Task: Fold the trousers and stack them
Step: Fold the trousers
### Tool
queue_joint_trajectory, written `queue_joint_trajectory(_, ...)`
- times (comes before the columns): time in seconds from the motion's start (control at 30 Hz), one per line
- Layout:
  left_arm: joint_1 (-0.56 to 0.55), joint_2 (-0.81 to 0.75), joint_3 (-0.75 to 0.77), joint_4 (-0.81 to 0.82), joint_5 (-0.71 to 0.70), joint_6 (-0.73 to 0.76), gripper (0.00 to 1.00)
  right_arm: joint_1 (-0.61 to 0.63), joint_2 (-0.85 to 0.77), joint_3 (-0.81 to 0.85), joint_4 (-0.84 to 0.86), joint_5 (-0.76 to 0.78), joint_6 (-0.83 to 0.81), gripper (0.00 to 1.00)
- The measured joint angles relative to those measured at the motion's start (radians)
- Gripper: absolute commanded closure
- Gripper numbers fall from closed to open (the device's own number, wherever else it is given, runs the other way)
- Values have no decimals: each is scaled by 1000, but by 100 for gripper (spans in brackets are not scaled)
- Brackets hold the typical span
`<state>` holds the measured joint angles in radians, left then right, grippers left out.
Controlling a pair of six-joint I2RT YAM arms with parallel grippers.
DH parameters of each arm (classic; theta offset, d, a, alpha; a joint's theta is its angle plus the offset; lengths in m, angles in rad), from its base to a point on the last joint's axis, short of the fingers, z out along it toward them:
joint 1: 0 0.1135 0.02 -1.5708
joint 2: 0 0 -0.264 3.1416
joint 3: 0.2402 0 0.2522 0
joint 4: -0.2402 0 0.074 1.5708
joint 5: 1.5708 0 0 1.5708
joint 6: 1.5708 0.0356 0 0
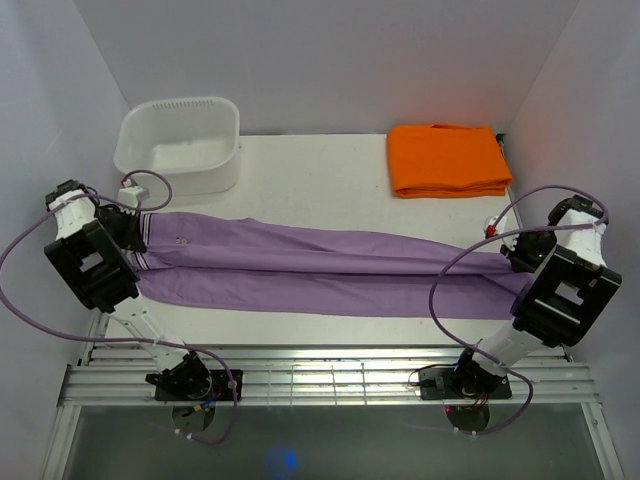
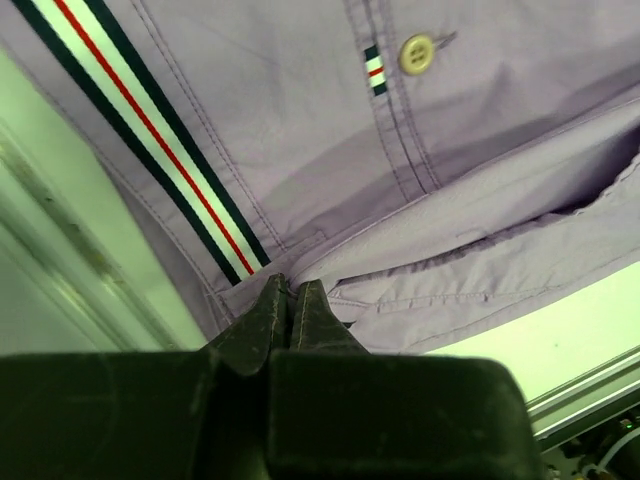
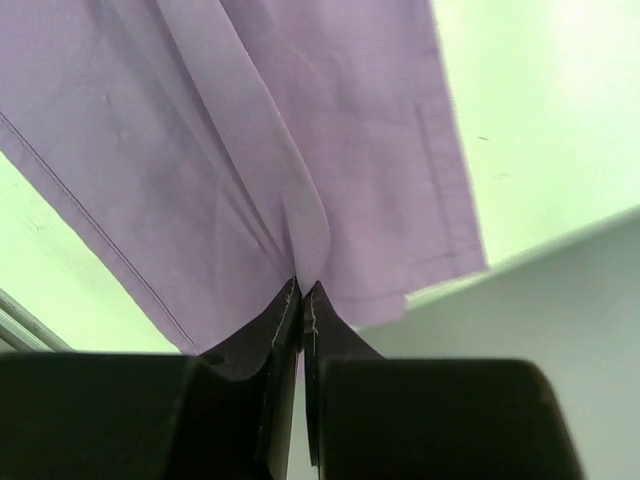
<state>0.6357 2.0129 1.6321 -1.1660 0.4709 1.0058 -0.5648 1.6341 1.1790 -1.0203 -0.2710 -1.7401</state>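
Lengthwise, the trousers (image 1: 320, 265) span the table (image 1: 330, 165) from side to side, with the waistband at your left gripper (image 2: 290, 292) and the hems at your right gripper (image 3: 302, 290). Each gripper is pinched shut on its own end of the cloth, so neither arm is nearer. The fold likely runs along this axis, one long side over the other.

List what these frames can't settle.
- Top view: both pinch points on the trousers are hidden under the wrists' own housings.
- Left wrist view: left gripper is shut on cloth by the striped waistband; the closed fingers hide how many layers are held.
- Right wrist view: right gripper, same at the leg end.
- Top view: orange cloth, fold count too small to tell.
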Motion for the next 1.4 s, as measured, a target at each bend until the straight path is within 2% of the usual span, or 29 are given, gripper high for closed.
queue_joint_trajectory(0.2,55,-147,-11,-11,86,125,100,-29,-133,5,-56,-55,-82,92)
queue_joint_trajectory(0.37,121,-269,-109,26,98,246,100,-40,-205,-140,-40,-42,-139,92)
queue_joint_trajectory(0.57,135,-237,-292,139,16,326,100,-48,-204,-340,81,27,-172,92)
queue_joint_trajectory(0.6,136,-222,-318,158,1,338,98,-49,-204,-355,97,37,-175,88)
queue_joint_trajectory(0.7,149,-204,-376,185,-33,381,78,-51,-204,-365,130,68,-172,65)
queue_joint_trajectory(0.73,161,-206,-380,177,-32,399,63,-55,-204,-362,140,75,-172,54)
queue_joint_trajectory(0.77,174,-210,-376,167,-26,423,52,-59,-204,-354,142,80,-169,43)
queue_joint_trajectory(0.8,188,-216,-365,150,-18,447,42,-64,-205,-341,141,84,-170,13)
queue_joint_trajectory(0.83,205,-224,-349,126,-11,472,40,-71,-206,-321,133,82,-172,2)
queue_joint_trajectory(0.9,237,-248,-314,70,11,517,38,-84,-208,-260,106,76,-185,9)
queue_joint_trajectory(1.07,300,-393,-254,-71,79,636,36,-95,-243,-57,-16,8,-199,10)
queue_joint_trajectory(1.17,312,-494,-251,-114,114,672,35,-86,-277,31,-101,-60,-196,7)
queue_joint_trajectory(1.3,299,-542,-254,-148,172,675,33,26,-311,47,-161,-135,-92,0)
queue_joint_trajectory(1.4,254,-499,-259,-158,187,623,33,155,-301,34,-157,-176,22,13)
